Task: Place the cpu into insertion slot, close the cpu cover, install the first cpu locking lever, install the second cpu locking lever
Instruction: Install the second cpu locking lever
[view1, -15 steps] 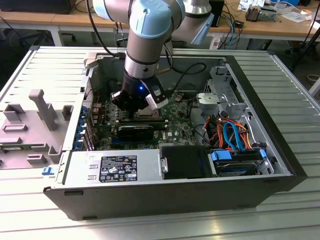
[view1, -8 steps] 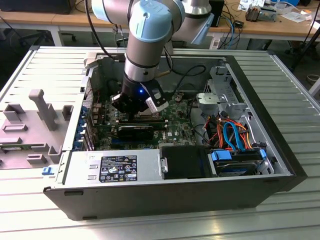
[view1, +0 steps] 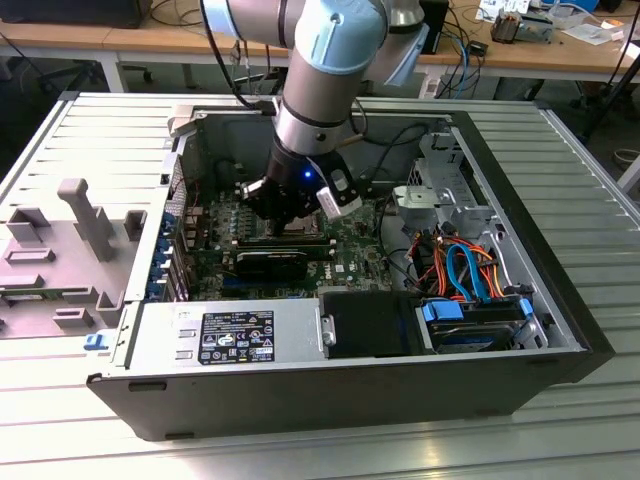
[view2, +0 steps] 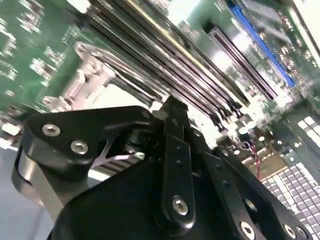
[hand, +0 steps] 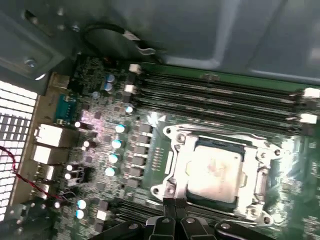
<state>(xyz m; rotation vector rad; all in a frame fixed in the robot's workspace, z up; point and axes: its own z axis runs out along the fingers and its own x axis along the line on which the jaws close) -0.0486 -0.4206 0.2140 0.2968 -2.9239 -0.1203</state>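
In the exterior view, the black hand (view1: 283, 205) reaches into the open computer case (view1: 520, 390) over the green motherboard (view1: 345, 262). In the first wrist view, the silver-grey square cpu (hand: 214, 170) sits in the metal-rimmed insertion slot (hand: 172, 150), the thin silver cpu cover (hand: 260, 172) framing it, hand fingers (hand: 175, 220) pressed together at the slot's edge.

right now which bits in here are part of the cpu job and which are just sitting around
Part of the job:
- cpu, seated in the insertion slot
- cpu cover, lying flat around it
- gripper, right beside the socket

Just sitting around:
- memory slots
- blue and orange cables
- power supply box
- grey plastic fixture
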